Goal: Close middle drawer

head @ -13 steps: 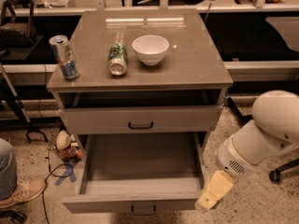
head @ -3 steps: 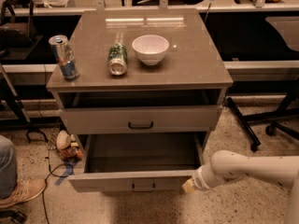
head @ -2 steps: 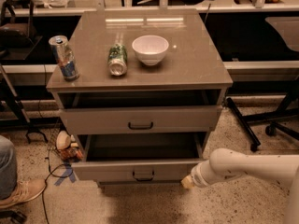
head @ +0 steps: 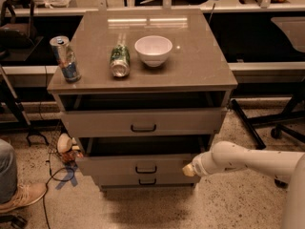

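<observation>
The middle drawer (head: 138, 165) is a grey-beige wooden drawer with a small dark bar handle. It stands only a little way out of the cabinet (head: 143, 128), with a dark gap above its front. My gripper (head: 188, 170) is at the right end of the drawer front and touches it, with the white arm reaching in from the right. The top drawer (head: 143, 123) stands slightly out too. The bottom drawer (head: 147, 180) sits just below the middle one.
On the cabinet top stand a blue can (head: 65, 58), a green can lying on its side (head: 119, 60) and a white bowl (head: 153, 50). A person's shoe (head: 21, 197) and cables (head: 62, 175) lie on the floor at left. An office chair base (head: 276, 128) is at right.
The middle drawer has slid from far out to almost shut. My gripper has moved with its front towards the cabinet, and the arm now stretches in from the right.
</observation>
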Action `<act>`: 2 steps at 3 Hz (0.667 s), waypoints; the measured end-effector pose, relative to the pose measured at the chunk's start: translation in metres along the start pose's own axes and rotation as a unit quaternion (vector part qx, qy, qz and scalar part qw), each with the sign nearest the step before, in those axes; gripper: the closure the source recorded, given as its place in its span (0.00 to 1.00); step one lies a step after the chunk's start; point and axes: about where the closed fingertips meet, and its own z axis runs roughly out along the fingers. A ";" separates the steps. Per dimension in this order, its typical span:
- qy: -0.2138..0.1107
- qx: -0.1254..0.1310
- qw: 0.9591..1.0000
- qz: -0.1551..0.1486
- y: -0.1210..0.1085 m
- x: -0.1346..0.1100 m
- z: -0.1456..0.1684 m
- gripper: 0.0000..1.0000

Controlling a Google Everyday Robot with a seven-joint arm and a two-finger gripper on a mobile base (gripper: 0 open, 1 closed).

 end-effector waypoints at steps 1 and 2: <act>-0.002 0.004 1.000 0.002 -0.001 -0.001 0.004 1.00; -0.031 0.026 0.999 0.011 -0.023 -0.024 0.017 1.00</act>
